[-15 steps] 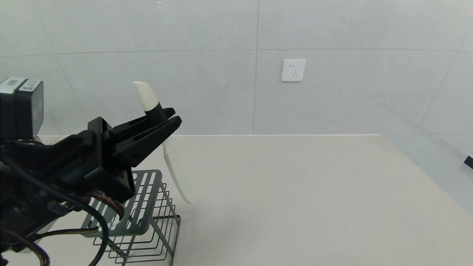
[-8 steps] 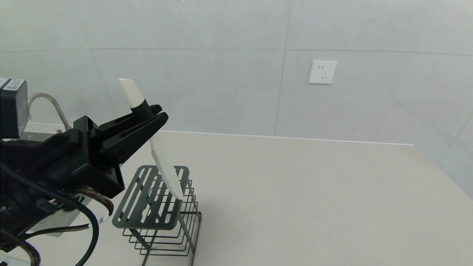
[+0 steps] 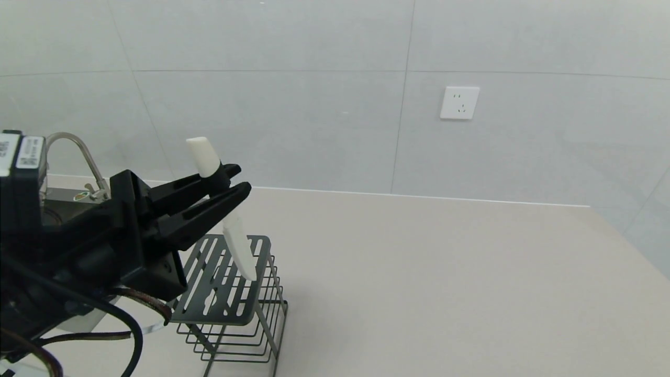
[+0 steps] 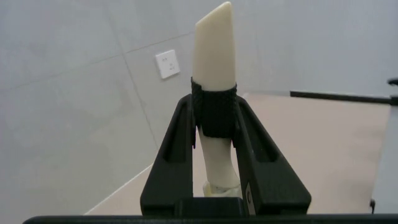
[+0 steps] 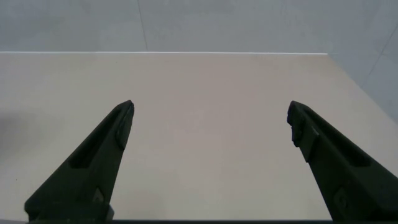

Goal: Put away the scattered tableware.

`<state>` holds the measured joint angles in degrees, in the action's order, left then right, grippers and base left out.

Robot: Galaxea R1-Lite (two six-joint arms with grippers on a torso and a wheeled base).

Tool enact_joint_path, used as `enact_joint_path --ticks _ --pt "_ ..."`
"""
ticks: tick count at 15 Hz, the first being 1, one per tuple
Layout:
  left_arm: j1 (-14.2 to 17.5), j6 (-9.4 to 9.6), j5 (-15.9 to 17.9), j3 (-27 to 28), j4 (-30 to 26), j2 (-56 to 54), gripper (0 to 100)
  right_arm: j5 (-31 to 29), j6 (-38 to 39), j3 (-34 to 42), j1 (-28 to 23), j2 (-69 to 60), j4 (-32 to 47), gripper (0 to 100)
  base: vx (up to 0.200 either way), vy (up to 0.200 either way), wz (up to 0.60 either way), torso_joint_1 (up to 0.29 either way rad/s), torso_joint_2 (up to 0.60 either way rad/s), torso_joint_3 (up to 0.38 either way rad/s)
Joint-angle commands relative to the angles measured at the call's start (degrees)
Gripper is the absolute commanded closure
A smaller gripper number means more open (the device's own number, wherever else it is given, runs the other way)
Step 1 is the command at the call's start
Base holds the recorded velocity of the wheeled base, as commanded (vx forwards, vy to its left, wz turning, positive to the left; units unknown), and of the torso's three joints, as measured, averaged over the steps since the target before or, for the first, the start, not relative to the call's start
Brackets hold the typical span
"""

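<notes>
Knife (image 3: 241, 250) lowered toward the slotted rack (image 3: 209, 293) — tip at the slots.
Nearest, the left gripper (image 3: 242, 178) has its fingers clamped on the black band of the white knife, handle up and blade down. Over the last half second it has come down and the knife stands more upright, its tip now just above the slotted rack at the near left of the counter (image 3: 445, 272). Whether it has entered a slot I cannot tell — insertion looks like the step in hand. The right gripper (image 5: 210, 112) hangs with fingers spread wide over bare counter. Farther left stands a faucet (image 3: 73, 144), and a socket (image 3: 459, 103) is on the wall.
</notes>
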<state>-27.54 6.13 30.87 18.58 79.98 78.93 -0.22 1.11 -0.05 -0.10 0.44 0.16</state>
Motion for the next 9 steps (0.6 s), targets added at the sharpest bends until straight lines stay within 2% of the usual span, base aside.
enact_joint_path --ticks 1,2,4,6,7,9 --pt "0.03 1.34 3.50 -0.65 -0.53 0.78 100 0.04 -0.05 -0.04 0.01 0.26 0.02 0 0.000 0.000 0.00 0.000 0.00 0.000" --pt "0.20 1.34 3.67 -0.56 -0.44 1.57 100 -0.04 -0.05 -0.04 0.01 0.26 0.02 0 0.000 0.000 0.00 0.000 0.00 0.000" --pt "3.81 1.43 4.29 -0.03 0.09 3.16 100 -0.04 -0.05 -0.04 0.01 0.26 0.02 0 0.000 0.000 0.00 0.000 0.00 0.000" --pt "5.39 1.43 5.61 0.93 0.44 4.30 100 -0.04 0.03 -0.04 0.01 0.26 0.02 0 0.000 0.000 0.00 0.000 0.00 0.000" --pt "7.50 1.43 7.89 2.34 1.84 5.62 100 0.04 0.03 -0.04 0.01 0.26 0.02 0 0.000 0.000 0.00 0.000 0.00 0.000" --pt "7.85 1.25 9.83 3.39 4.22 7.11 100 0.04 0.03 -0.04 0.01 0.26 0.02 0 0.000 0.000 0.00 0.000 0.00 0.000"
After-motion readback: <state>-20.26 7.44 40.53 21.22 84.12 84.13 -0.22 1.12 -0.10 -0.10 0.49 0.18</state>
